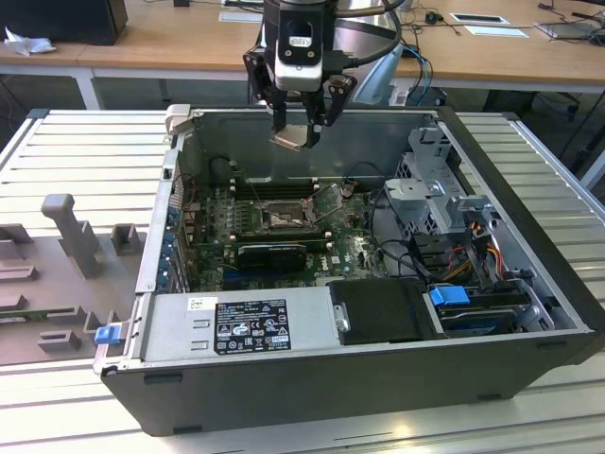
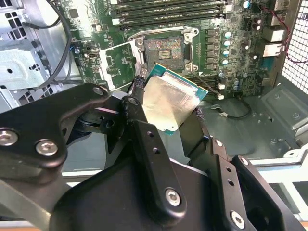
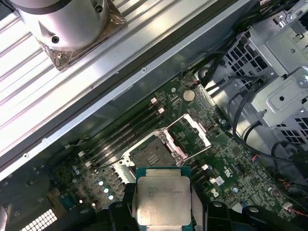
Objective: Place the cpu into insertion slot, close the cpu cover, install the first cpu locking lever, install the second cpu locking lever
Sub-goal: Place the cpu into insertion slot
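Note:
My gripper [image 1: 299, 121] hangs above the back of the open computer case [image 1: 378, 378], shut on the cpu [image 1: 292, 138], a pale silver square chip that sits tilted between the fingers. Both wrist views show the cpu [image 2: 168, 98] [image 3: 162, 199] held well above the motherboard. The insertion slot [image 1: 281, 217] [image 2: 163, 47] [image 3: 148, 156] lies bare below, its dark centre showing inside a silver rim. The cpu cover [image 2: 116, 60] [image 3: 190, 131] stands swung open beside the slot, with green board visible through its cut-out. A thin wire lever [image 3: 201, 150] is raised next to it.
Black memory sticks [image 1: 274, 184] run along the far side of the slot. A grey drive cage [image 1: 437, 194] with cables fills the exterior view's right of the case. The power supply [image 1: 248, 326] lines the near side. Grey fixtures [image 1: 71, 235] sit on the table at the left.

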